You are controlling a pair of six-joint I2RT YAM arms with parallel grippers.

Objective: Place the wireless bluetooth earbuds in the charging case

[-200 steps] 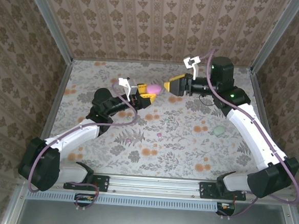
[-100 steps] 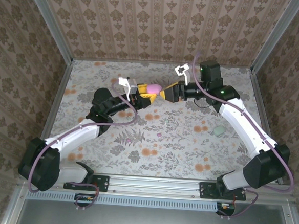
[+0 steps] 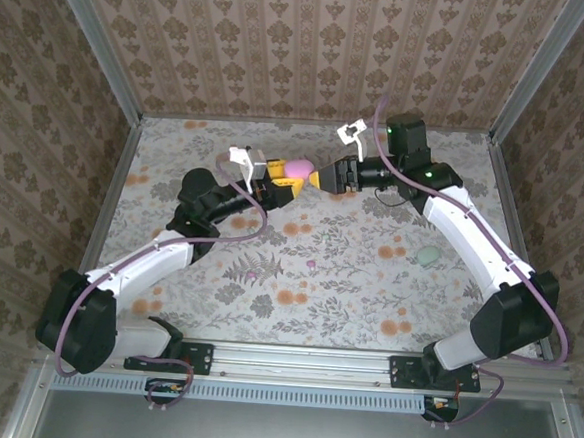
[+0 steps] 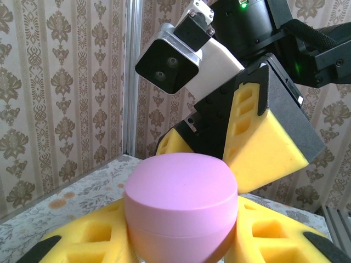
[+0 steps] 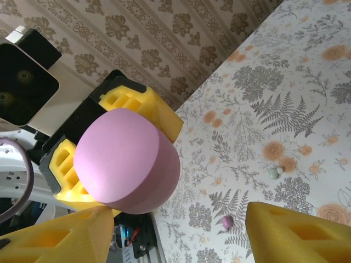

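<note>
Heads up, part of the charging case (image 4: 181,205) is hidden: its underside is buried between the yellow foam pads (image 4: 82,241) of your left gripper (image 3: 289,183). From the top camera it's just a little pink blob wedged between the two claws. Your right gripper (image 5: 175,235) is cut off at the bottom edge of its own wrist camera, so you get two yellow wedges standing wide apart with nothing between them. The case sits just ahead of them, not touching as far as I can tell. The left claw is clamped narrow on the case, holding it up off the flowery table (image 3: 296,300) near the back wall. The case itself is smooth pink, rounded, lid down, with a thin seam running round it. A couple of tiny specks (image 5: 226,221) on the table are too small to name — same for the pale green lump (image 3: 428,256) off to the right.
</note>
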